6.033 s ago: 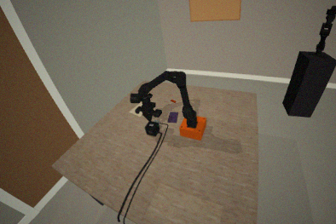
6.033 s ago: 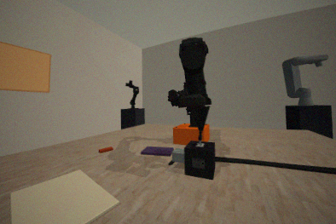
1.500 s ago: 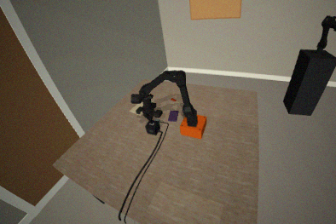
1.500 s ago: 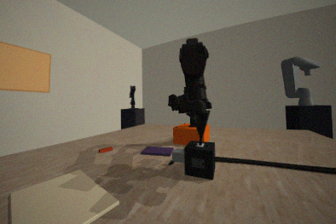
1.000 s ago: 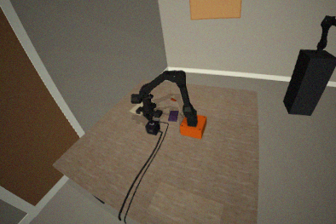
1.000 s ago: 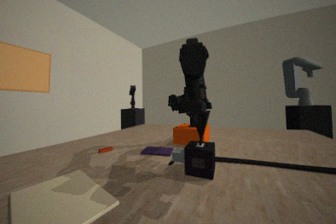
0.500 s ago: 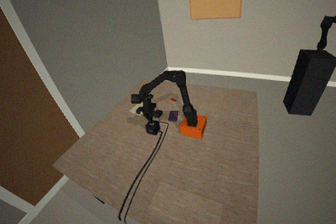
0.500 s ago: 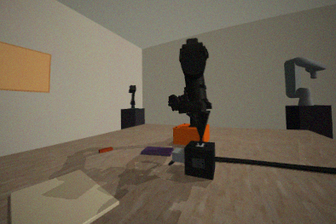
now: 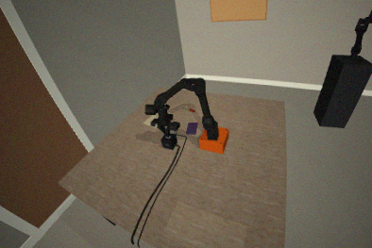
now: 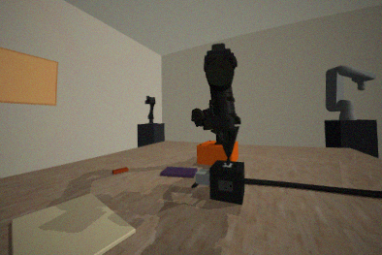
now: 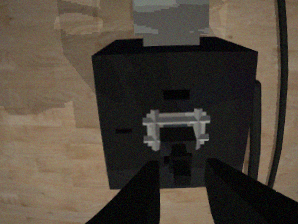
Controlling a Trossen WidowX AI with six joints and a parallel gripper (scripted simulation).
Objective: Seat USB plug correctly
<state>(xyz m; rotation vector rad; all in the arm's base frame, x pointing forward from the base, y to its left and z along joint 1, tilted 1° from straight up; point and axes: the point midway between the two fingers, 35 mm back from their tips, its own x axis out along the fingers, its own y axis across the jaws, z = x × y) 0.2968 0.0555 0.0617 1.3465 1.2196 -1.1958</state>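
Note:
The power cube point(image 9: 168, 143) point(image 10: 235, 194) point(image 11: 130, 80) is black and stands on the table. On its top a light grey frame point(image 11: 177, 119) surrounds the dark plug point(image 11: 177, 134), seen from above in the wrist view. How deep the plug sits and which way round it is cannot be told. A dark stepped part of it reaches back toward the fingertips. My gripper point(image 10: 229, 161) point(image 11: 181, 169) is slightly open at the near edge of the cube's top, with a visible gap between the fingers and nothing clamped. In the top view the fingertips are too small to make out.
A pale grey block point(image 10: 202, 176) point(image 11: 171, 22) adjoins the cube's side. Black cables point(image 9: 162, 181) point(image 10: 301, 186) run from the cube. An orange base point(image 9: 212, 144) point(image 10: 206, 154), a purple block point(image 9: 192, 128) point(image 10: 178, 172), a small red piece point(image 10: 120, 171) and a cream slab point(image 10: 73, 220) are also there.

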